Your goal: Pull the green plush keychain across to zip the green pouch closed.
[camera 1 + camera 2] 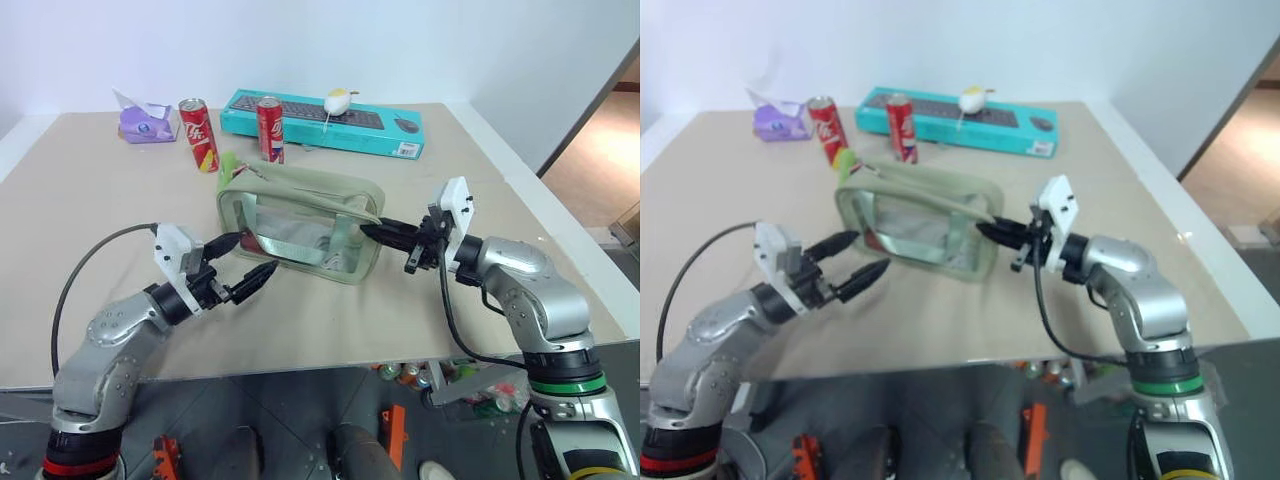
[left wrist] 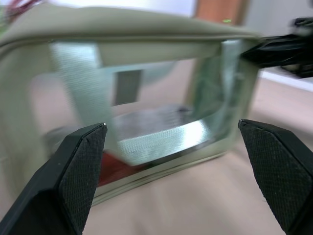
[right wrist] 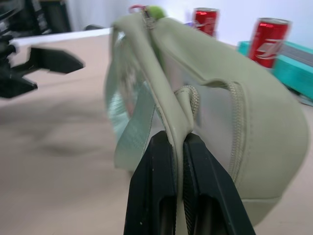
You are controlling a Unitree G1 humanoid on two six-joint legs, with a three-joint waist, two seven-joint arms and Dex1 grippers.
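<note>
Nearest, the left gripper (image 1: 252,266) hovers with fingers spread wide before the soft, clear-panelled green pouch (image 1: 300,222) mid-surface, while the right gripper (image 1: 378,233) pinches its right end seam, so next the left apparently must reach the fuzzy green plush keychain (image 1: 229,163) at the far-left corner.
</note>
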